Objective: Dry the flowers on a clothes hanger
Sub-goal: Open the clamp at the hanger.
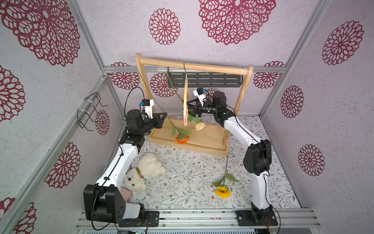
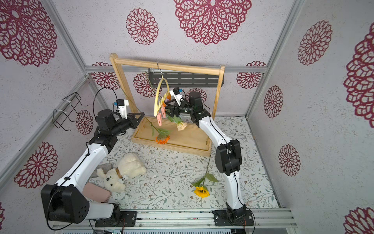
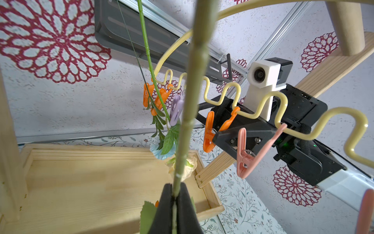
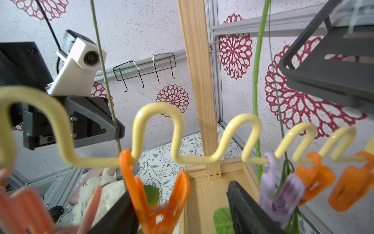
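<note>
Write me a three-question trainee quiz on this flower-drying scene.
1. True or false: the yellow sunflower with green leaves already hangs from the thin pale-yellow wavy clothes hanger.
2. The left gripper is shut on which stem? A long-stemmed orange gerbera, B peach rose, C light blue carnation.
3. Fill in: the jaws of the right gripper stand ____ around an orange plastic clothespin.
Key: 1 false; 2 A; 3 open.

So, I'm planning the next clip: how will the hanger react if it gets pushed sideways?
The hanger probably swings and twists easily: it hangs from the wooden bar by one thin hook. It looks light: a thin bent rod. Its pegs dangle loosely and may slide.
</note>
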